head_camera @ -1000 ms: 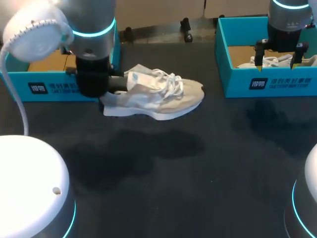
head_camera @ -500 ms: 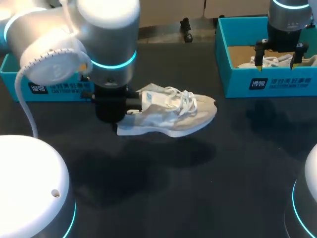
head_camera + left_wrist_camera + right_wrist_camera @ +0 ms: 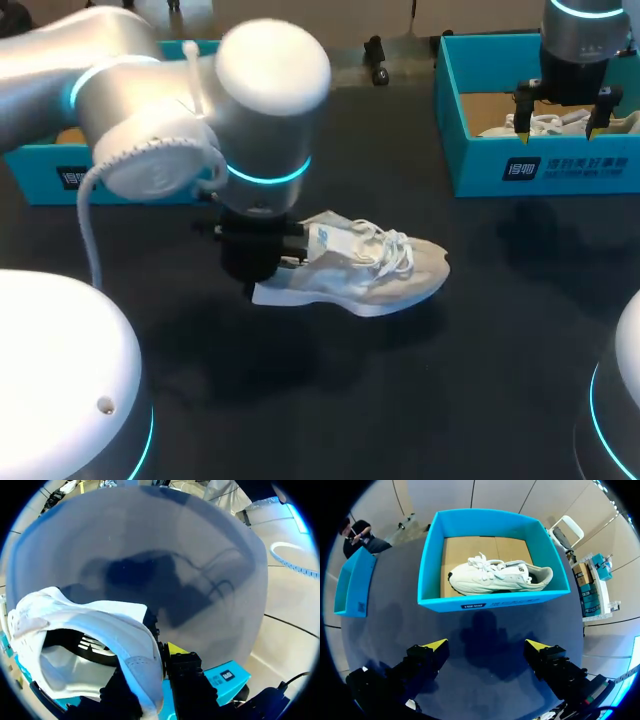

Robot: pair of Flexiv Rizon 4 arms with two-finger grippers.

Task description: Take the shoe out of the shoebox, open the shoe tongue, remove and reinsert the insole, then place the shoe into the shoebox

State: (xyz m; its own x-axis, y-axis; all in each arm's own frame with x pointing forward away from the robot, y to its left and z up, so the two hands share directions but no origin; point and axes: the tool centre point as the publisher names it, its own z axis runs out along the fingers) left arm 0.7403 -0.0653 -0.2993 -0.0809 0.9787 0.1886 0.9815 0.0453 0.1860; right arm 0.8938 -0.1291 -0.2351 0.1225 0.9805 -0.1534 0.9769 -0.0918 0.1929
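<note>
Head view: shoe (image 3: 365,268) runs crosswise, toe pointing right.

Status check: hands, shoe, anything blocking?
Left hand shut on shoe at heel, over table, outside left shoebox. Right hand open above right shoebox, second shoe inside. Nothing blocking.

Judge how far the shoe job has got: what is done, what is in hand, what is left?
Done: the shoe is out of the left shoebox. In hand: the left jaws grip its heel, holding it over the table; the right jaws hang open above the right shoebox, where a second shoe lies. Left: opening the tongue, taking out and refitting the insole, boxing the shoe.
</note>
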